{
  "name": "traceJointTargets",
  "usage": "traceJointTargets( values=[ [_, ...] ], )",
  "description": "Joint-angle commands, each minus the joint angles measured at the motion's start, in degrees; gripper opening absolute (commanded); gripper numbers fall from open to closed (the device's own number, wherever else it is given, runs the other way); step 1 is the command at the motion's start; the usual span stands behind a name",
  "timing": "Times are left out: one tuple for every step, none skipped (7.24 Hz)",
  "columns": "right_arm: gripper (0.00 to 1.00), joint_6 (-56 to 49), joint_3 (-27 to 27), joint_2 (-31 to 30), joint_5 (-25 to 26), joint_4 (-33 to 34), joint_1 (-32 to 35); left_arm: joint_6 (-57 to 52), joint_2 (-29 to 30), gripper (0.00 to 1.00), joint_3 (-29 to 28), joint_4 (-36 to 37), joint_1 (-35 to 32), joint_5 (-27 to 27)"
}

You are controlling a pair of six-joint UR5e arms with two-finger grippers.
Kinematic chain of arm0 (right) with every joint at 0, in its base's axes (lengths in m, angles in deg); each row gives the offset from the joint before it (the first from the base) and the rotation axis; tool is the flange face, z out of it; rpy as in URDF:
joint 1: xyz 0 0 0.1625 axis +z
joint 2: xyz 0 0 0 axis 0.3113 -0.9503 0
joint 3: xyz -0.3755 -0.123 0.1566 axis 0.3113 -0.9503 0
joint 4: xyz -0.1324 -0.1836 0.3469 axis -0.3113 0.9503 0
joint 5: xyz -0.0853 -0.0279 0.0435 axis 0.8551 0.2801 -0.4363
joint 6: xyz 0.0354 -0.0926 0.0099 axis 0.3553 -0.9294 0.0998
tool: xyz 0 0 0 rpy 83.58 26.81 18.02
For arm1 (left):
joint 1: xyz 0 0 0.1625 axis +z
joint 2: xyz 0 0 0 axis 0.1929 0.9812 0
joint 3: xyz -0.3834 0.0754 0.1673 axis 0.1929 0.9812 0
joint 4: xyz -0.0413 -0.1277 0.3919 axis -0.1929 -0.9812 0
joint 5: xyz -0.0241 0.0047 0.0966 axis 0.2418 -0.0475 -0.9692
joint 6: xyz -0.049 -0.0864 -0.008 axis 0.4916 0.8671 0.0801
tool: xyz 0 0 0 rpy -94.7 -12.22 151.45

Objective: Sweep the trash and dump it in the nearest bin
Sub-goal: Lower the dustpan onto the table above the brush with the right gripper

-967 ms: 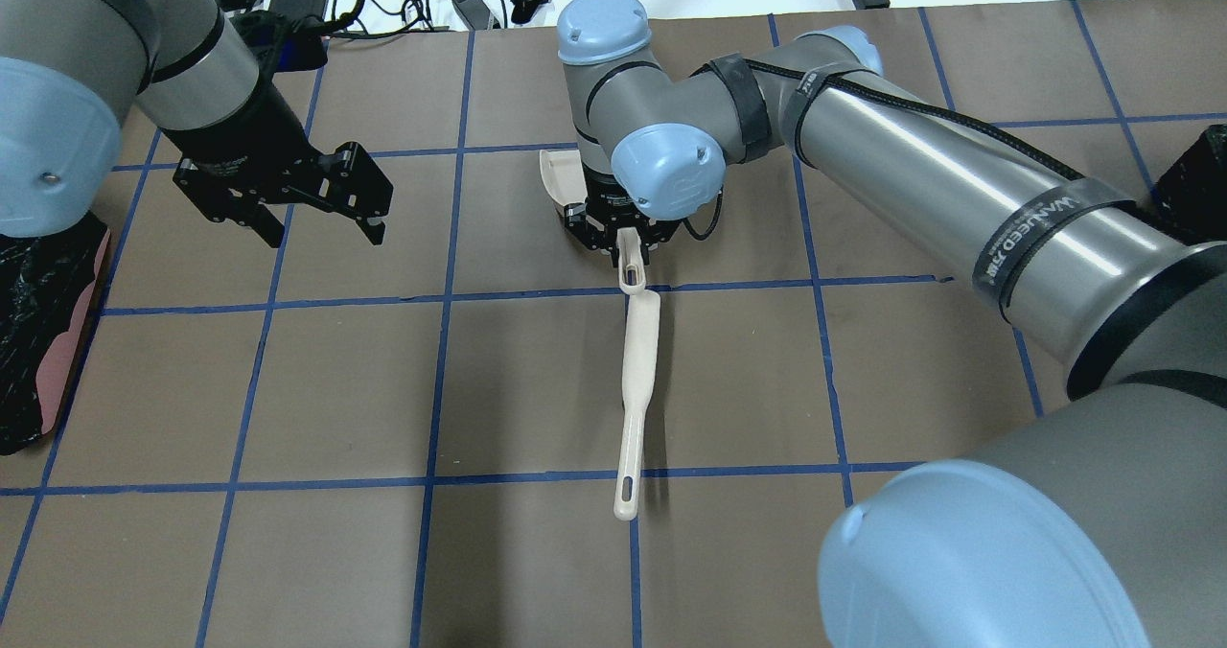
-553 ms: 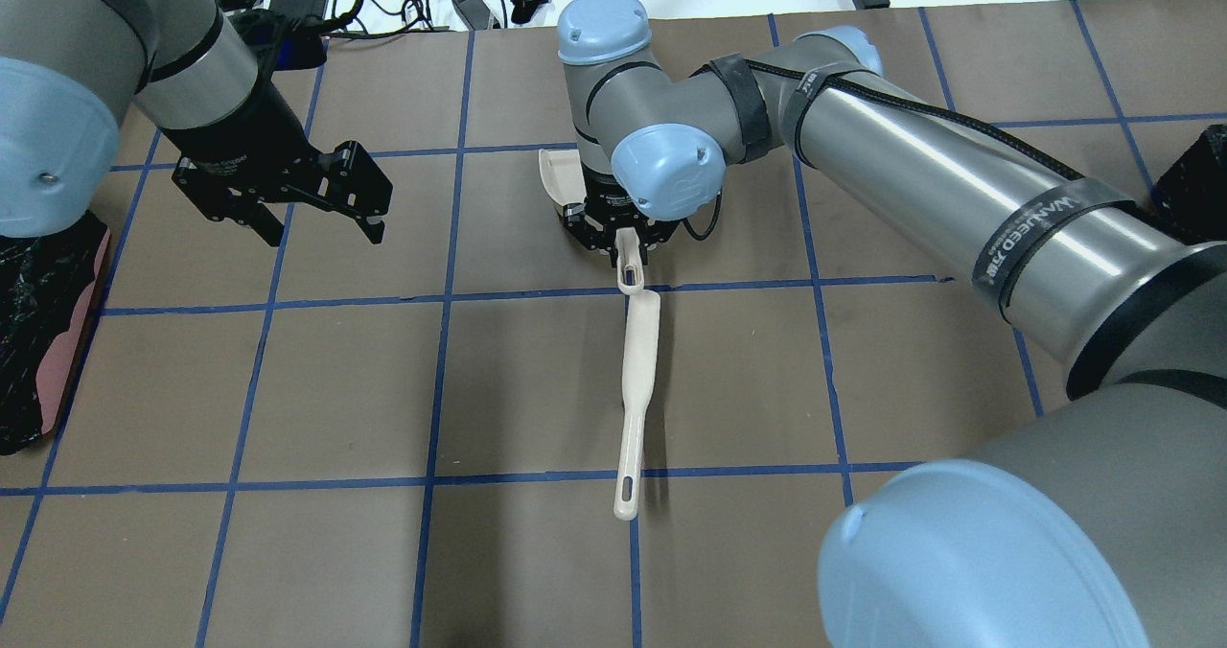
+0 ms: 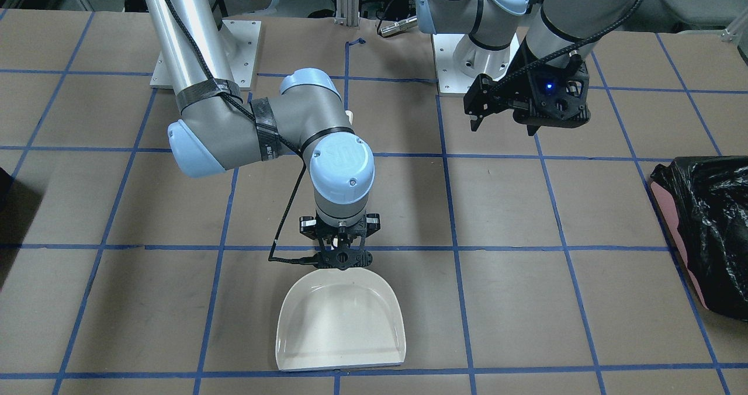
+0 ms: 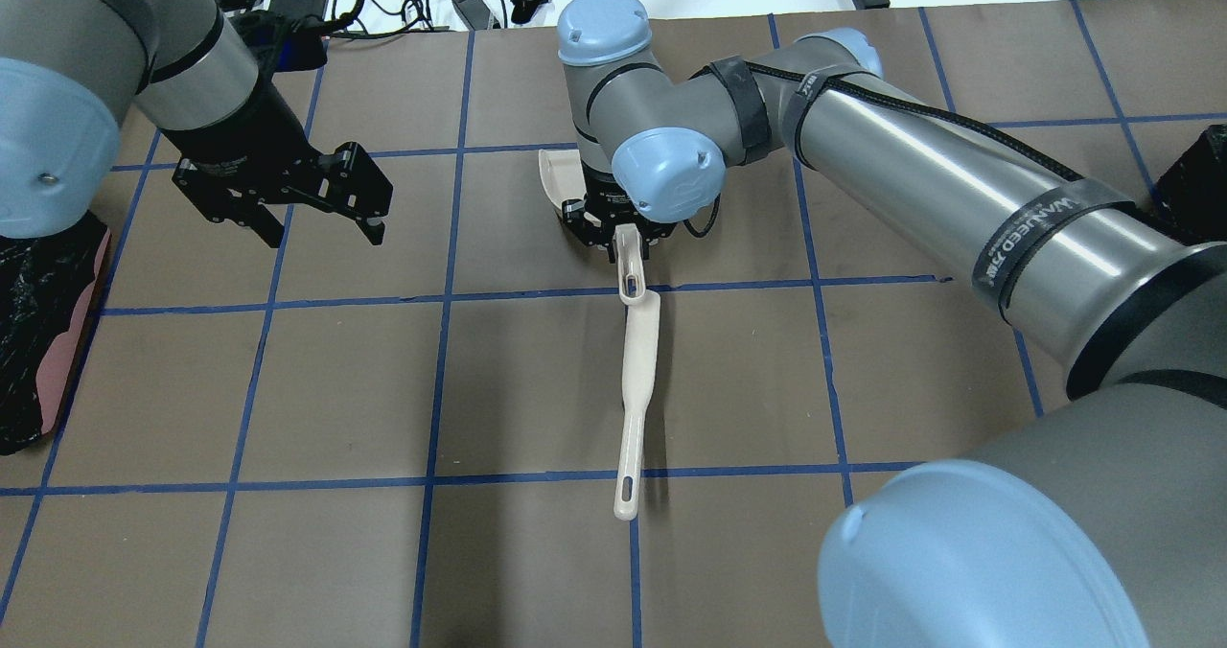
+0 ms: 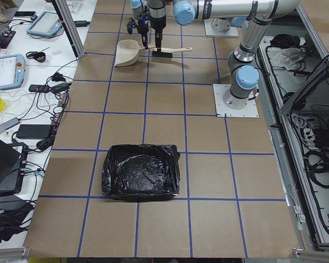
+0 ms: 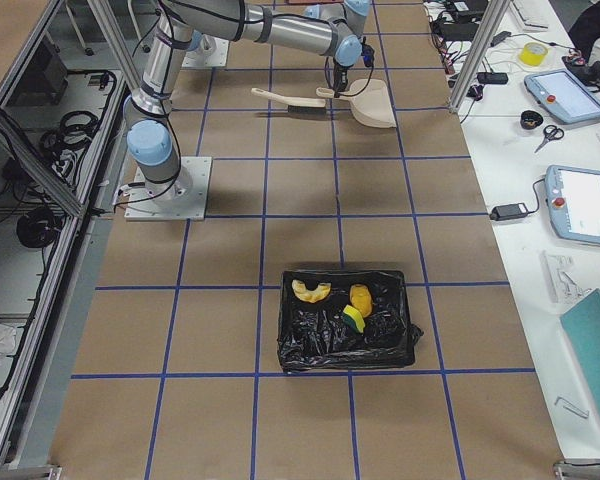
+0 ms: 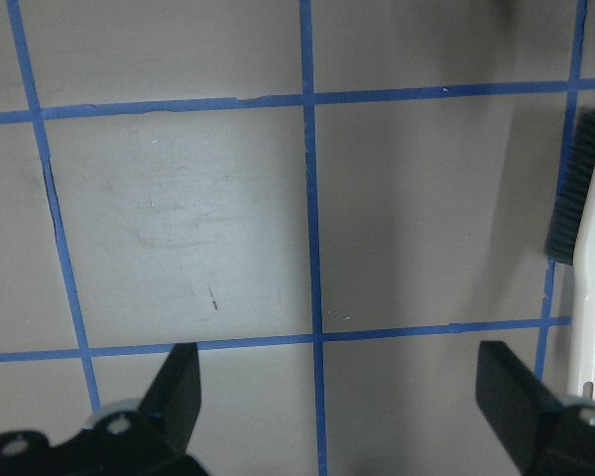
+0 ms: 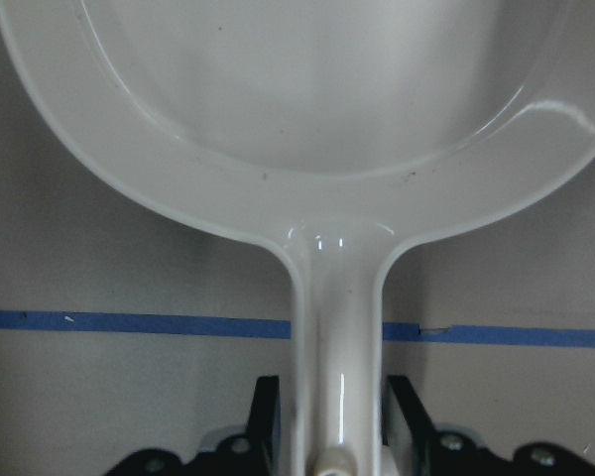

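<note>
Silver arms [image 4: 920, 159], pale-blue caps [image 4: 668, 159], seemingly taped cable [image 4: 961, 127]

Black-bagged bin [image 5: 141, 171] near, on table [image 5: 208, 181]; at far end, dustpan [image 5: 127, 53] just beside brush [image 5: 170, 52].

brown table [image 4: 288, 389]: brush [image 4: 639, 365], dustpan [image 3: 342, 319], bin [image 6: 340, 358]

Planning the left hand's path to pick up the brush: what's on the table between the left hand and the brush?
Nothing. In the overhead view, the stretch from the left hand to the brush is bare brown paper with blue tape lines.
</note>
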Motion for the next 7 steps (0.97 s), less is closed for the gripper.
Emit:
traceJointTargets(
  values=[
    [0.72, 0.1, 1.3, -0.1, 0.0, 2.5, 0.0, 0.0, 0.0, 1.0, 0.0, 0.0, 0.0, 0.0],
    [0.74, 0.0, 1.5, -0.3, 0.0, 2.7, 0.0, 0.0, 0.0, 1.0, 0.0, 0.0, 0.0, 0.1],
    [0.76, 0.1, 1.4, -0.7, 0.1, 2.8, -0.1, 0.1, 0.0, 1.0, 0.0, 0.0, -0.1, 0.3],
    [0.8, -0.1, 1.3, -1.6, 0.1, 3.3, -0.2, 0.1, 0.0, 1.0, 0.0, -0.2, -0.1, 0.3],
    [0.82, -0.4, 0.6, -2.8, 0.1, 3.1, -0.8, 0.1, 0.0, 1.0, -0.1, -0.3, -0.1, 0.3],
    [0.87, -0.8, 0.6, -5.2, 0.1, 2.4, -1.6, 0.1, -0.3, 1.0, -0.1, -1.2, -0.1, 0.2],
    [0.89, -1.5, 0.6, -7.5, 0.0, -0.4, -3.6, 0.0, -0.4, 1.0, -0.1, -1.3, -0.1, 0.2]
  ],
)
